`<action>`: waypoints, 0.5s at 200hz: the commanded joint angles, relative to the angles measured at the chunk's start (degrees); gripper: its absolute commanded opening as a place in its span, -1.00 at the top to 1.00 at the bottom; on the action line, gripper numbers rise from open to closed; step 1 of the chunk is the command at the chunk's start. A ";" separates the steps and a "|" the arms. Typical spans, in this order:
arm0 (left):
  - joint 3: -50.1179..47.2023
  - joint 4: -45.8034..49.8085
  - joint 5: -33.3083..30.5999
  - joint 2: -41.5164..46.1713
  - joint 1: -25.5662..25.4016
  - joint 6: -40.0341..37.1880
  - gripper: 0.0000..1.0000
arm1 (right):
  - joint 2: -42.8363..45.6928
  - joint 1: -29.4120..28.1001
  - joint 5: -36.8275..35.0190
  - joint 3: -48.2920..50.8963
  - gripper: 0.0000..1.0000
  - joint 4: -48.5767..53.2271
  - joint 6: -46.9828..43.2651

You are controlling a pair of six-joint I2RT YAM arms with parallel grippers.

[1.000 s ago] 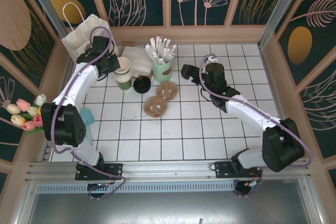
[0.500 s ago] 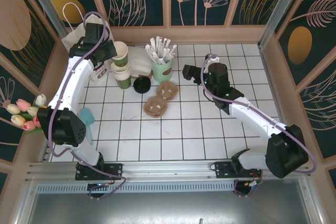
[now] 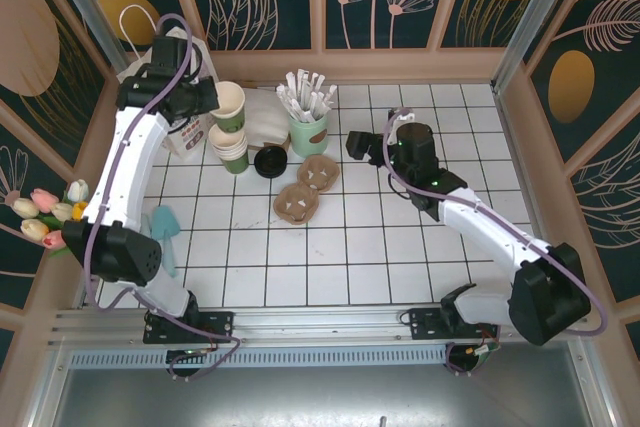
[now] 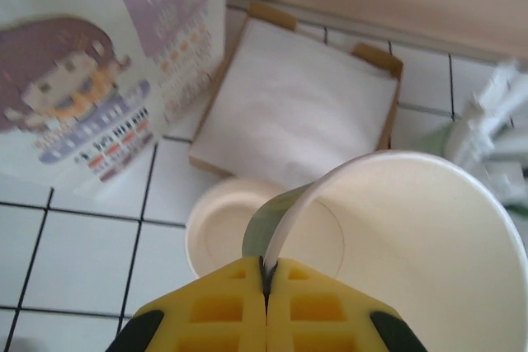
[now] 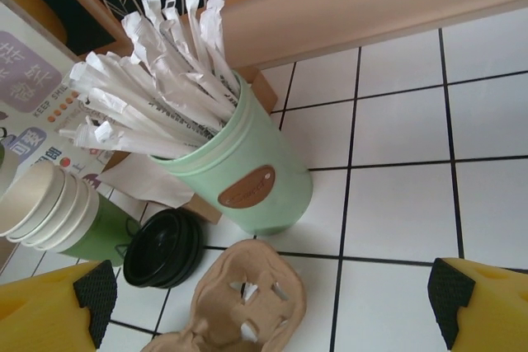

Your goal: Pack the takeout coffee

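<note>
Nearest us, a two-cup cardboard carrier lies mid-worktop. Just beyond, a black lid lies beside the straw holder point(image 3: 308, 130), with our right tool point(image 3: 358, 143) spread wide nearby. Toward the far-left corner, our left tool point(image 3: 212, 103) pinches a cream cup point(image 3: 231, 104) by its rim.

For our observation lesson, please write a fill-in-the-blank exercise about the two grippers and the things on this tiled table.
The left gripper is shut on the ___ of a paper cup.
The right gripper is ___.
The pale-green holder is full of wrapped ___.
The round lid beside the stacked cups is ___ in colour.
Missing words: rim; open; straws; black.
</note>
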State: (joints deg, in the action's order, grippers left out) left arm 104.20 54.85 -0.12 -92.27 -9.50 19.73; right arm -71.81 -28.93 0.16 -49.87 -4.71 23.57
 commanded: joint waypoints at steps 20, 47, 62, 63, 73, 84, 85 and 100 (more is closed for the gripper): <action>-6.33 2.47 8.25 5.51 -8.42 -3.82 1.00 | 3.06 6.72 10.07 -2.63 -0.98 8.58 9.45; -12.13 -5.63 13.64 7.10 -14.35 -2.68 1.00 | 4.69 11.74 17.42 -1.97 -0.98 12.48 12.59; -16.50 -12.89 17.41 8.12 -16.97 -1.47 1.00 | 6.34 12.51 17.21 -1.30 -0.98 14.66 11.76; -16.85 -13.39 17.55 8.18 -17.18 -1.41 1.00 | 6.47 12.54 17.18 -1.21 -0.98 14.83 11.67; -19.08 -16.72 17.32 8.42 -19.23 -1.52 1.00 | 7.47 12.87 16.98 -0.71 -0.98 15.98 11.06; -20.23 -17.46 14.34 8.17 -21.97 -3.73 1.00 | 8.41 13.20 17.27 -0.20 -0.98 16.65 10.88; -20.34 -17.43 14.04 8.12 -22.19 -3.91 1.00 | 8.47 13.20 17.30 -0.13 -0.98 16.70 10.88; -21.44 -17.54 12.07 7.09 -25.17 -6.47 1.00 | 9.40 13.29 17.30 0.72 -0.98 17.14 10.74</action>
State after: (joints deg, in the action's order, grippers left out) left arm 84.18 43.33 12.91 -85.27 -30.68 17.06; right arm -64.95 -16.19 15.20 -50.50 9.41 33.63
